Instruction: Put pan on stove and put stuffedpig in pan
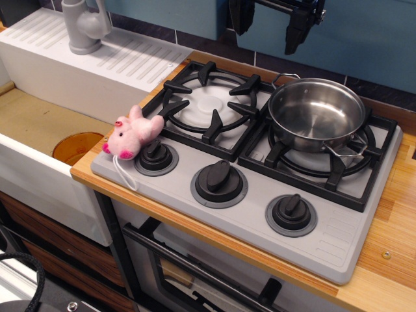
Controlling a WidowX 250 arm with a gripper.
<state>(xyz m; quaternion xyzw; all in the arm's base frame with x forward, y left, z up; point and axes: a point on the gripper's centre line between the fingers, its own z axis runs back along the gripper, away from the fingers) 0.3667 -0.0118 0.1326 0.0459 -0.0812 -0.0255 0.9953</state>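
Pan [316, 114] on stove [338, 237], stuffedpig [132, 133] outside.

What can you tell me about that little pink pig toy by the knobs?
The pig is a small fuzzy light-pink plush with a darker pink snout and pointed ears. It lies on its side at the stove's front left corner, resting against the leftmost knob. A white string trails from it toward the stove's edge. Nothing is gripping it.

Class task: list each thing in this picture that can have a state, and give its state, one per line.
Pan: upright, empty, on the right burner.
Pig: lying on the stove at its left edge, beside the left knob.
Claw: open, holding nothing, above the stove.
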